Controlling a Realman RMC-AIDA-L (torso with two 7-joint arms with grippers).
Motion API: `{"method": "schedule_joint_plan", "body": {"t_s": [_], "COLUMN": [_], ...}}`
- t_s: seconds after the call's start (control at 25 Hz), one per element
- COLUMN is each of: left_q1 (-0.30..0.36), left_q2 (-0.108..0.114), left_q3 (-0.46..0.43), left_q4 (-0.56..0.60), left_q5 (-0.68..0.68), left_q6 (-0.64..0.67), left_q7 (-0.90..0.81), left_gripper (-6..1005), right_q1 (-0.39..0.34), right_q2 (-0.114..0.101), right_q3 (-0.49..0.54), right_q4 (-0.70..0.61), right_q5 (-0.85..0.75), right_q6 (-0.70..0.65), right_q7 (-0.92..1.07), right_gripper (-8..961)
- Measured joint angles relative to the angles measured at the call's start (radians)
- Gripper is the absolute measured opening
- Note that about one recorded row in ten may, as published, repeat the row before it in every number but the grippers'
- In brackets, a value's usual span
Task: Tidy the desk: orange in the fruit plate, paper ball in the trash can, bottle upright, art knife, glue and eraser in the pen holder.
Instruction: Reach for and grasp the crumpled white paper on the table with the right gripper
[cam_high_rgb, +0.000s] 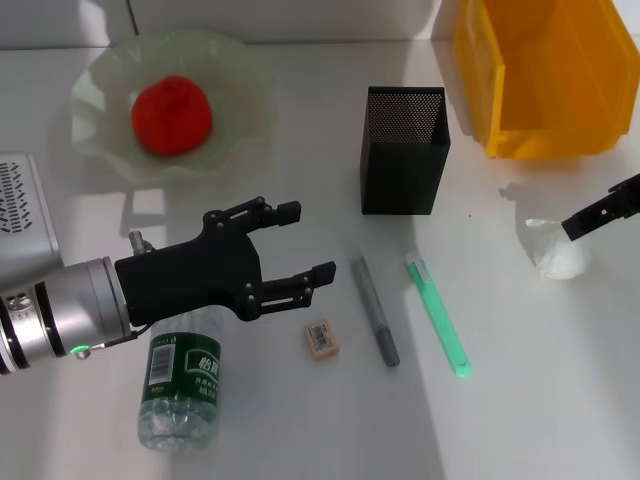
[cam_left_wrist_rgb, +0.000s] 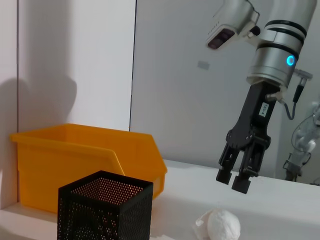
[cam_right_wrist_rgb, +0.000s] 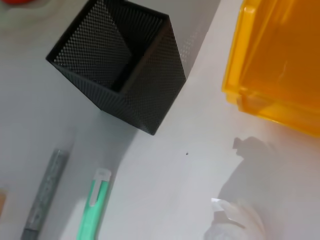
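Observation:
The orange (cam_high_rgb: 170, 115) lies in the pale-green fruit plate (cam_high_rgb: 100, 80) at the back left. My left gripper (cam_high_rgb: 308, 240) hovers open over the desk, above the cap end of the bottle (cam_high_rgb: 185, 385), which lies on its side. Beside it are the tan eraser (cam_high_rgb: 320, 337), the grey glue stick (cam_high_rgb: 375, 310) and the green art knife (cam_high_rgb: 438, 312). Behind them stands the black mesh pen holder (cam_high_rgb: 405, 150). The paper ball (cam_high_rgb: 555, 250) sits in front of the yellow trash can (cam_high_rgb: 540, 75). My right gripper (cam_left_wrist_rgb: 233, 180) hangs just above the paper ball (cam_left_wrist_rgb: 222, 225), not touching it.
A grey perforated device (cam_high_rgb: 20, 205) sits at the left edge. A white wall rises behind the trash can (cam_left_wrist_rgb: 75, 160) and pen holder (cam_left_wrist_rgb: 105, 207). The right wrist view shows the pen holder (cam_right_wrist_rgb: 120, 65), art knife (cam_right_wrist_rgb: 95, 205) and glue (cam_right_wrist_rgb: 45, 197).

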Motion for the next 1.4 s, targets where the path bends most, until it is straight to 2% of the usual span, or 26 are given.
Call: {"method": "schedule_joint_plan", "body": {"t_s": [0.12,0.24,0.52,1.4], "left_q1": [0.0,-0.001,-0.001,0.004], "left_q2": [0.001,0.001,0.001,0.001], "left_q3": [0.003,0.007,0.007,0.007], "left_q4": [0.0,-0.002,-0.005,-0.007], "left_q5": [0.001,0.003,0.005,0.005], "left_q6": [0.0,0.0,-0.001,-0.001], "left_q7": [0.0,0.0,0.001,0.008], "left_gripper": [811,811,810,809], "right_q1": [0.009,0.011,0.025,0.06], "right_q2": [0.025,0.029,0.03,0.025], "right_q3": [-0.024,-0.029,-0.055,-0.074], "right_q4": [0.017,0.037,0.143,0.287], "right_q5": [-0.075,-0.084,-0.084,-0.093], "right_q6": [0.032,0.044,0.111,0.209], "right_q7": [0.008,0.008,0.009,0.009], "right_gripper": [786,785,778,723]}}
